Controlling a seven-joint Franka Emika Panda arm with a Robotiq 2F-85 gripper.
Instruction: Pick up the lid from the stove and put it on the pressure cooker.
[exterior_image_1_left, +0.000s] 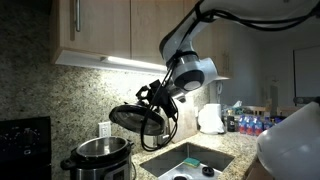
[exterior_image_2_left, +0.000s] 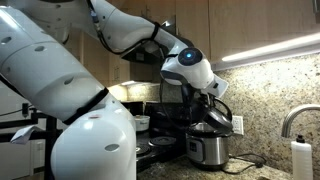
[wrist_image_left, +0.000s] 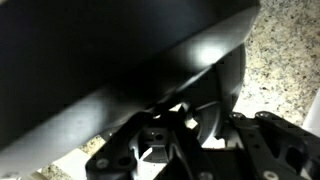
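Observation:
My gripper (exterior_image_1_left: 152, 103) is shut on the round black lid (exterior_image_1_left: 135, 118) and holds it tilted in the air just above the pressure cooker (exterior_image_1_left: 100, 158), a brushed-steel pot with a black rim and open top. In an exterior view the lid (exterior_image_2_left: 214, 115) hangs over the cooker (exterior_image_2_left: 206, 145) below my gripper (exterior_image_2_left: 213, 104). The dark lid (wrist_image_left: 110, 60) fills most of the wrist view, with my gripper (wrist_image_left: 180, 125) clamped on it. The black stove (exterior_image_1_left: 22, 135) sits at the left edge, a small white bowl on its top.
A granite backsplash (exterior_image_1_left: 90, 95) is behind the cooker, wood cabinets (exterior_image_1_left: 100, 25) above it. A steel sink (exterior_image_1_left: 190, 160) lies to the right, with a white paper towel roll (exterior_image_1_left: 210, 118) and bottles (exterior_image_1_left: 245, 122) beyond. A soap dispenser (exterior_image_2_left: 300, 158) and faucet (exterior_image_2_left: 290, 120) stand near the sink.

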